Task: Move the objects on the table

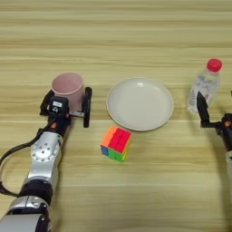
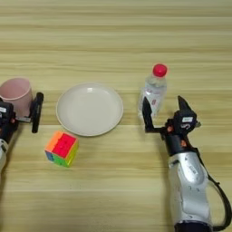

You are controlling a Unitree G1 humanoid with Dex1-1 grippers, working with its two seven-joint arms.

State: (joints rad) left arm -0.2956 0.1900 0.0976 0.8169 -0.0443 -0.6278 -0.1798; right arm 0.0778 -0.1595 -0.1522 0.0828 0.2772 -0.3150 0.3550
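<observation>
Fingers [image 1: 86,107] of my left gripper [image 1: 66,105] stand apart around the pale pink plastic cup [image 1: 68,88], while my right gripper [image 2: 165,112], also spread, moves just before the upright clear red-capped water bottle [image 2: 153,93].

Two arms rise from the bottom of the frame, one at lower left, one at lower right. Each has a rounded silver-grey forearm shell with a round disc on its side, black joint collars and a small orange mark near the wrist. Black cables loop beside both forearms. The left gripper [image 1: 67,103] and the right gripper [image 2: 166,110] each carry two slim black fingers on a black block; a pale label sits on each block.
</observation>
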